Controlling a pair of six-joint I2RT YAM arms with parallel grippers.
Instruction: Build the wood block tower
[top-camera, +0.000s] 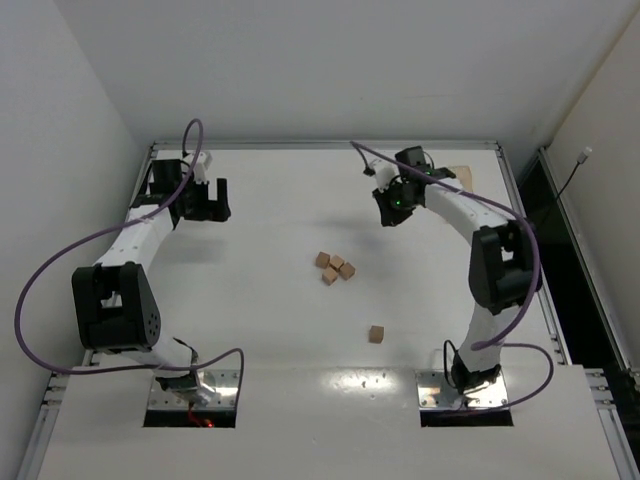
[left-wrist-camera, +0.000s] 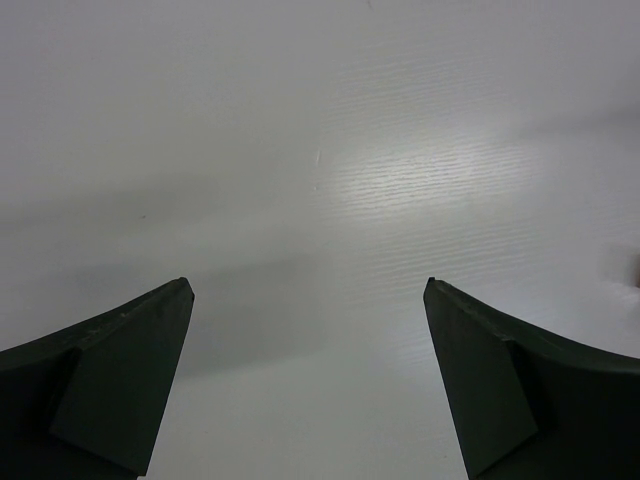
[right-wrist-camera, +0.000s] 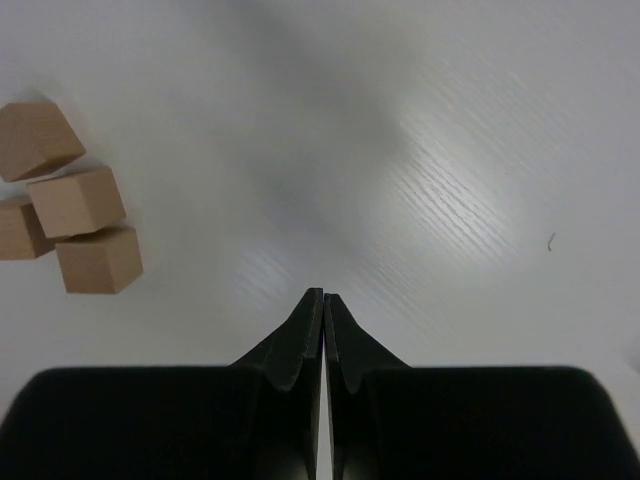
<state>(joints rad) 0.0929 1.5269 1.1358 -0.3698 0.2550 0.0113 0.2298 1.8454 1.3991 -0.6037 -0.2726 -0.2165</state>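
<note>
A cluster of several light-brown wood blocks (top-camera: 335, 267) lies flat near the middle of the table, none stacked. One more block (top-camera: 376, 334) sits alone nearer the arms. The right wrist view shows the cluster (right-wrist-camera: 78, 200) at its left edge. My right gripper (top-camera: 390, 212) hovers behind and to the right of the cluster. Its jaws (right-wrist-camera: 323, 293) are shut together with nothing between them. My left gripper (top-camera: 207, 203) is far to the left, well away from the blocks. It stands open (left-wrist-camera: 308, 285) over bare white table.
A pale amber piece (top-camera: 458, 177) shows at the back right, partly hidden behind the right arm. White walls close in the table at the back and both sides. Purple cables loop off both arms.
</note>
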